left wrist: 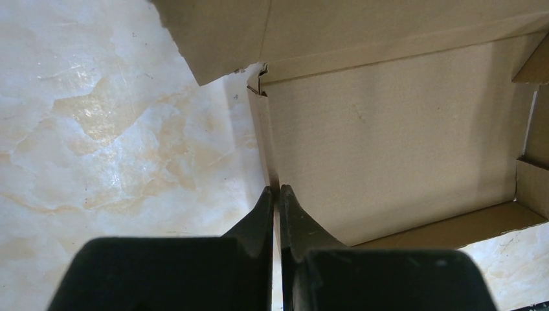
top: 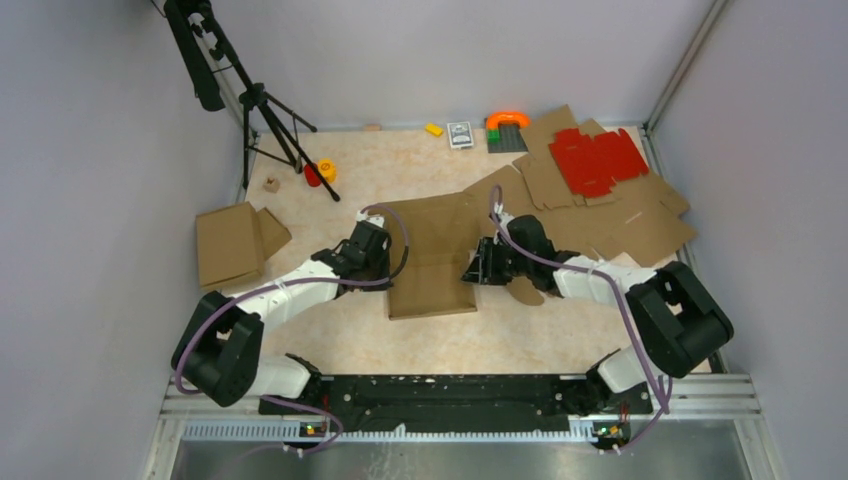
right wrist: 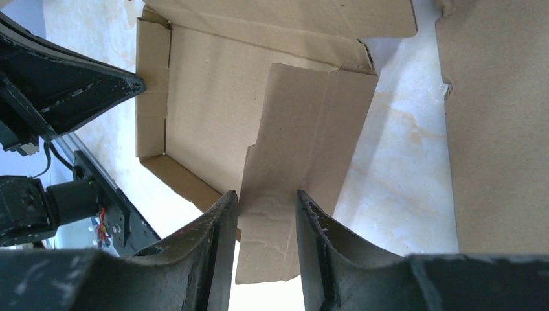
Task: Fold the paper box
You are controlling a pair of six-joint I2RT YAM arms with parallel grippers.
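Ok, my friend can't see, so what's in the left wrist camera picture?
The left end effector is shut on the brown paper box, pinching its thin upright side wall. The box's flat panel fills the right side, and the pale marbled table shows on the left.

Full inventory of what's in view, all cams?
paper box: 1, brown, centre
folded box: 1, brown, left
flat cardboard: several sheets, brown, back right
red sheet: 1, red, on flat cardboard
tripod: 1, black, back left
yellow block: 1, yellow, back edge
wooden cube: 1, tan, by tripod
orange arch: 1, orange, back edge
table: 1, beige marble
left gripper: 1, black, shut on paper box wall
right gripper: 1, black, open around box flap
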